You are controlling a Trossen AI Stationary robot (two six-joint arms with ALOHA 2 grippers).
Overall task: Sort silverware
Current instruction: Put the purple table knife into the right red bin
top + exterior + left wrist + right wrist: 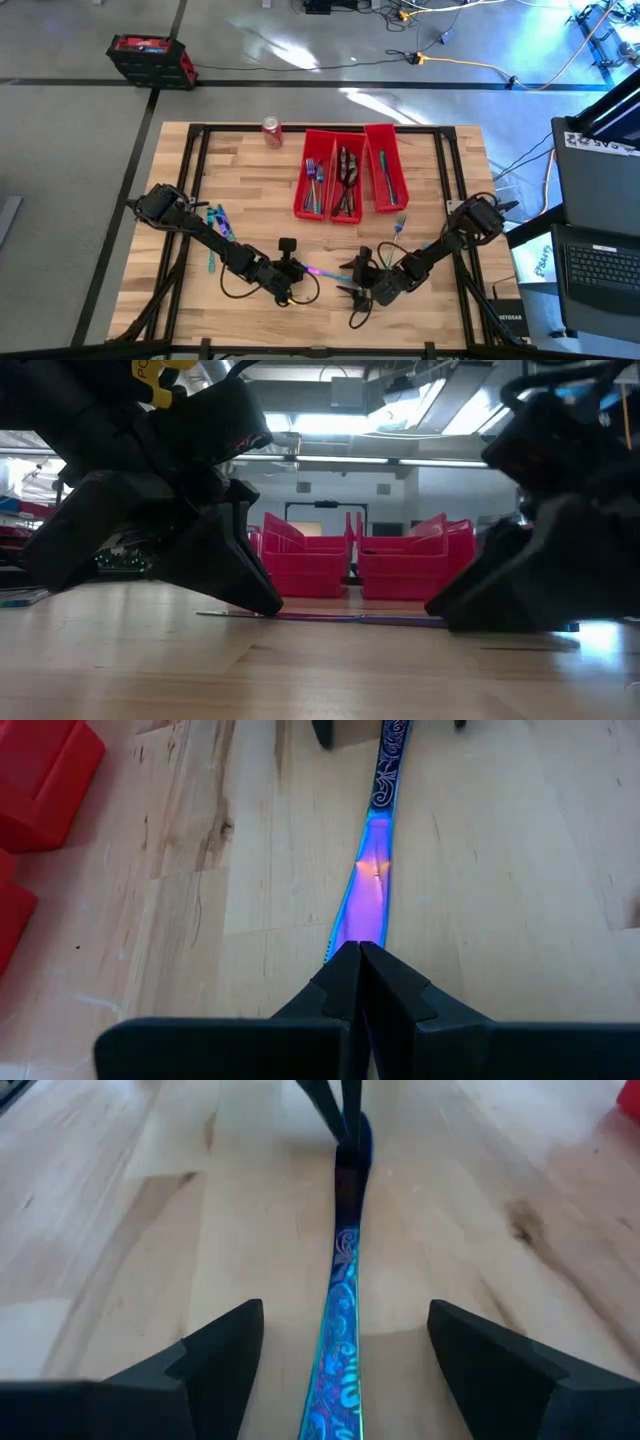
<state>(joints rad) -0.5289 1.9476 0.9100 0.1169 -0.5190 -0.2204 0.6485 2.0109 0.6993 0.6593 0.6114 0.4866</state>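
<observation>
Near the front edge of the pale wooden table (250,170), a slim iridescent blue-purple metal knife (368,890) lies flat between the two arms. The left gripper (357,982) is clenched on the blade end, its dark fingers pressed together around the tip. The right gripper (345,1355) faces it from the other side with its fingers spread wide, one on each side of the ornate teal handle and touching nothing. Farther back, three long red plastic bins (345,172) stand side by side, each holding sorted cutlery. A few more iridescent pieces (214,222) lie loose on the wood by the left arm, and others (399,224) near the right arm. A red soda can (271,130) stands just beside the bins at the table's far edge
</observation>
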